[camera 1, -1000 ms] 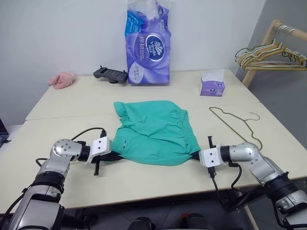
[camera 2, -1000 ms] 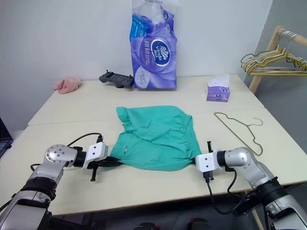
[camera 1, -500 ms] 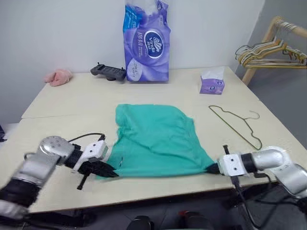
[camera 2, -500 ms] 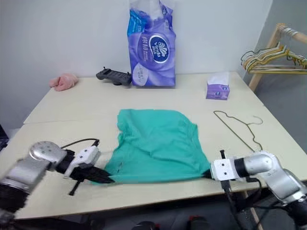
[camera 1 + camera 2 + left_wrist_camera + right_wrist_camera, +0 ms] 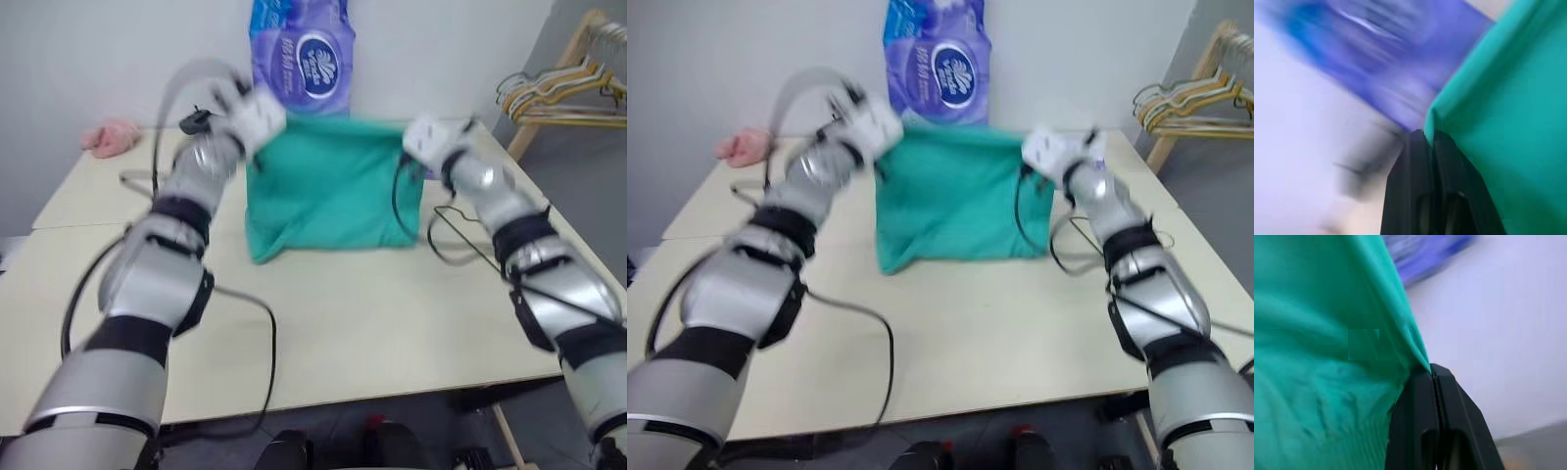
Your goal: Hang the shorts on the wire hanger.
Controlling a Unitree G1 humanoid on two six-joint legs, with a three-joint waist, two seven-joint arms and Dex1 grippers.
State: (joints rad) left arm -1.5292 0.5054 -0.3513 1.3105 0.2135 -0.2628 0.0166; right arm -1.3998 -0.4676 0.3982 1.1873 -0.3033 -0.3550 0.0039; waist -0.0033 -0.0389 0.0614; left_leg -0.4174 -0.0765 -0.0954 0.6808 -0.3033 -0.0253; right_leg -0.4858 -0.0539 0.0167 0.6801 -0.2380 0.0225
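Note:
The teal-green shorts [image 5: 333, 186] hang in the air like a sheet over the middle of the table, their lower edge touching the tabletop. My left gripper [image 5: 261, 123] is shut on the upper left corner; in the left wrist view the black fingers [image 5: 1420, 161] pinch the fabric edge [image 5: 1498, 122]. At the upper right corner my right gripper [image 5: 411, 127] is also shut, its fingers [image 5: 1422, 406] clamped on the cloth [image 5: 1327, 357]. A thin stretch of the wire hanger [image 5: 446, 209] lies on the table behind my right forearm, mostly hidden.
A tall purple tissue pack [image 5: 304, 59] stands at the back behind the shorts. A small pink cloth [image 5: 108, 137] lies at the back left. A bunch of hangers [image 5: 558, 98] hangs on a wooden rack at the right. The table [image 5: 372, 323] spreads pale in front.
Both grippers have risen from near the table's front edge and moved farther back, lifting the shorts off the tabletop so they now hang upright. The camera view has also shifted.

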